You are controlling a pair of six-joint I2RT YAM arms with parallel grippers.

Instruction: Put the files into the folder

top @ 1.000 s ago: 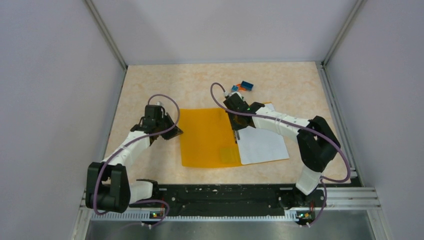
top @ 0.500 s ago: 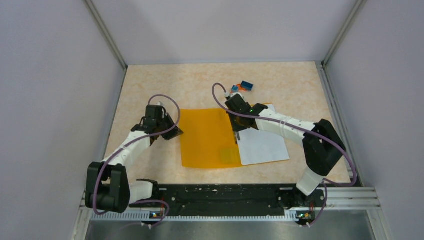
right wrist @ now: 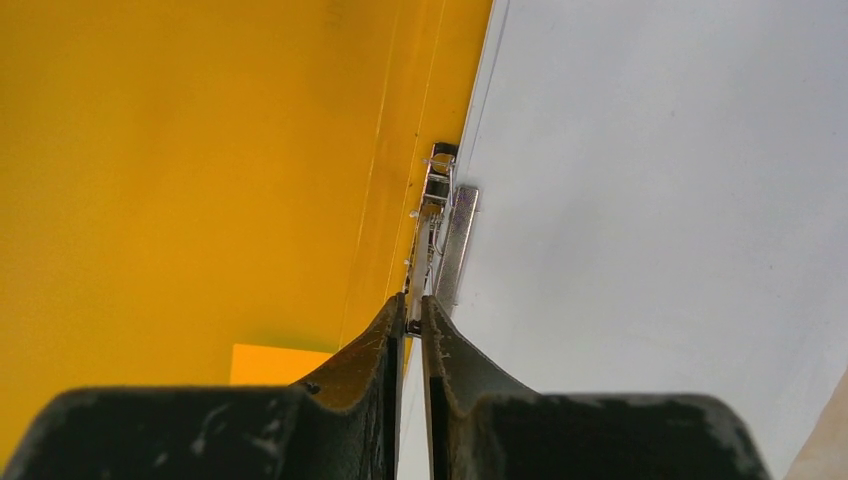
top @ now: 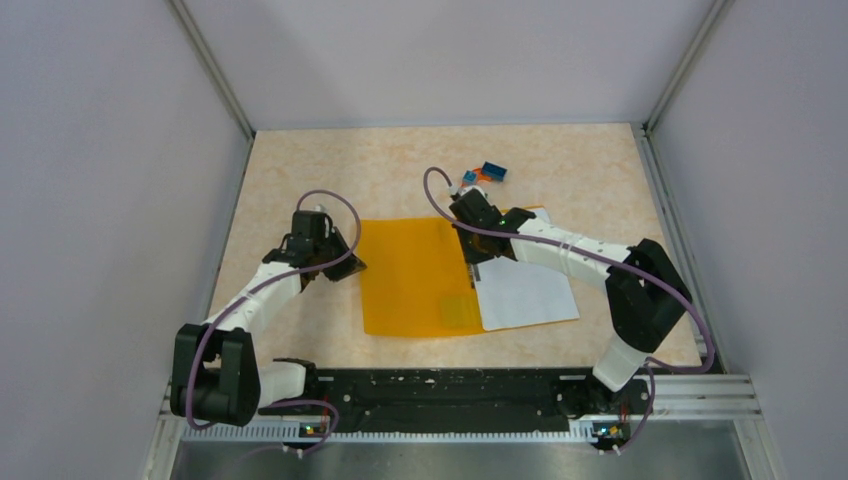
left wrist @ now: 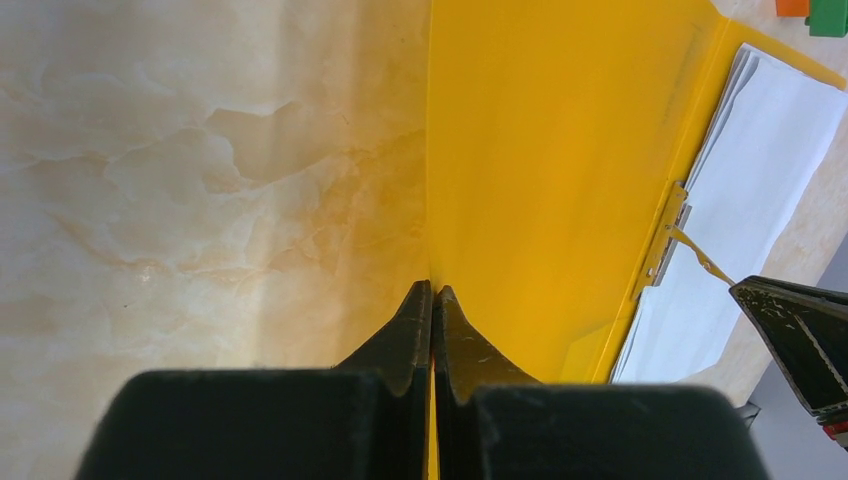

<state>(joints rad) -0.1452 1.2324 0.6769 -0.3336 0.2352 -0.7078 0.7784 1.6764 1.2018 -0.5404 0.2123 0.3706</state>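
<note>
The orange folder point(top: 410, 275) lies open on the table, its cover spread to the left. White files point(top: 525, 293) rest on its right half. My left gripper point(top: 350, 264) is shut on the cover's left edge point(left wrist: 433, 290), with the orange sheet point(left wrist: 540, 150) pinched between the jaws. My right gripper point(top: 474, 268) is over the spine and its jaws point(right wrist: 413, 298) are nearly together on the lever of the metal clip point(right wrist: 445, 220). That clip point(left wrist: 665, 235) sits along the files' point(left wrist: 760, 140) left edge. Paper point(right wrist: 650, 200) fills the right of the right wrist view, and the folder point(right wrist: 200, 180) fills the left.
A few small colourful blocks point(top: 485, 174) lie behind the folder, close to the right wrist; two of them show at the corner of the left wrist view point(left wrist: 810, 10). Grey walls enclose the table on three sides. The arms' black base rail point(top: 450, 385) runs along the near edge.
The right arm's elbow has swung a little to the right while its gripper stayed at the clip. The left arm and the folder have not moved.
</note>
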